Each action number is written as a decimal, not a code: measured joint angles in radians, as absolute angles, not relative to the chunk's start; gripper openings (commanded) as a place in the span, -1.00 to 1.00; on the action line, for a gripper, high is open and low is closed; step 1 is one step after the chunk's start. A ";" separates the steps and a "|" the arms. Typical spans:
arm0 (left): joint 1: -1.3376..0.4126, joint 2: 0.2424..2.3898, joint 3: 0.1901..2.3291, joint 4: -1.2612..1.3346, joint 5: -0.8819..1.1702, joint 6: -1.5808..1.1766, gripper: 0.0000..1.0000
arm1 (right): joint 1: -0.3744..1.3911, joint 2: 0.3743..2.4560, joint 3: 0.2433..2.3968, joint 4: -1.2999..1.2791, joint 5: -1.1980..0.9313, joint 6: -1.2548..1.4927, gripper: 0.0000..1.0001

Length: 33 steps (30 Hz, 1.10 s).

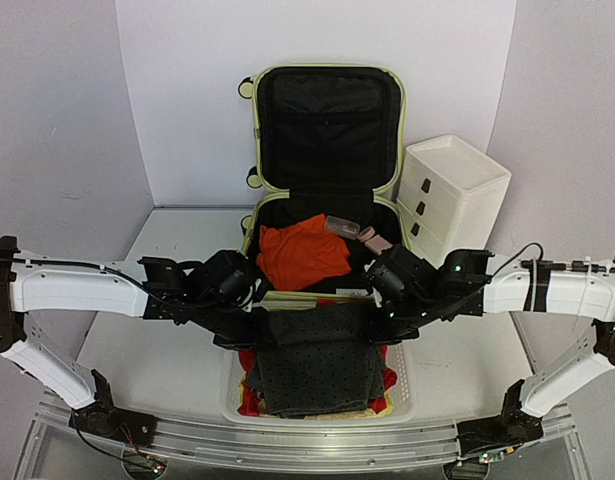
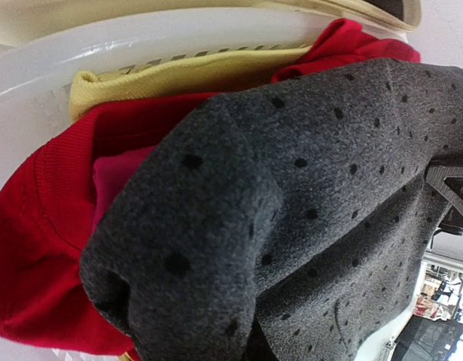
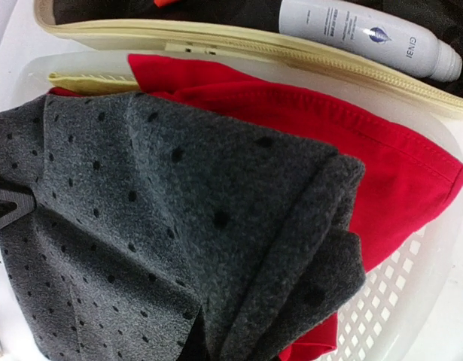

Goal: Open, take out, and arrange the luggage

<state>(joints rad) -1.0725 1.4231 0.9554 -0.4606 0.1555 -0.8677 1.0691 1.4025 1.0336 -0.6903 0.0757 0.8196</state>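
The luggage, a pale yellow-green hard-shell suitcase, lies open at the back with its lid upright and an orange garment inside. In front of it a grey dotted garment hangs stretched between my two grippers, over the white basket. My left gripper is shut on the garment's left edge and my right gripper on its right edge. In both wrist views the grey cloth covers the fingers. Under it lie a red garment and a yellow one.
A white three-drawer box stands right of the luggage. A white spray bottle lies in the suitcase near its front rim, and pinkish small items sit beside the orange garment. White walls close in the back and sides.
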 measured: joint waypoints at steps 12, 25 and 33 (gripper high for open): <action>-1.077 1.455 0.992 -0.540 0.010 -0.796 0.15 | 1.041 1.454 0.966 -0.640 0.132 0.750 0.14; -0.937 1.452 1.338 -0.799 -0.130 -0.722 0.29 | 0.840 1.453 1.246 -0.728 0.142 0.568 0.30; -0.805 1.707 1.562 -0.825 -0.138 -0.704 0.24 | 0.705 1.764 1.508 -0.707 0.058 0.479 0.32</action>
<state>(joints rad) -0.8047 1.7065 1.5623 -0.8253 -0.1375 -0.7036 0.7048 1.7638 1.5078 -0.7067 0.0582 0.4793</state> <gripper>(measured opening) 0.616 0.659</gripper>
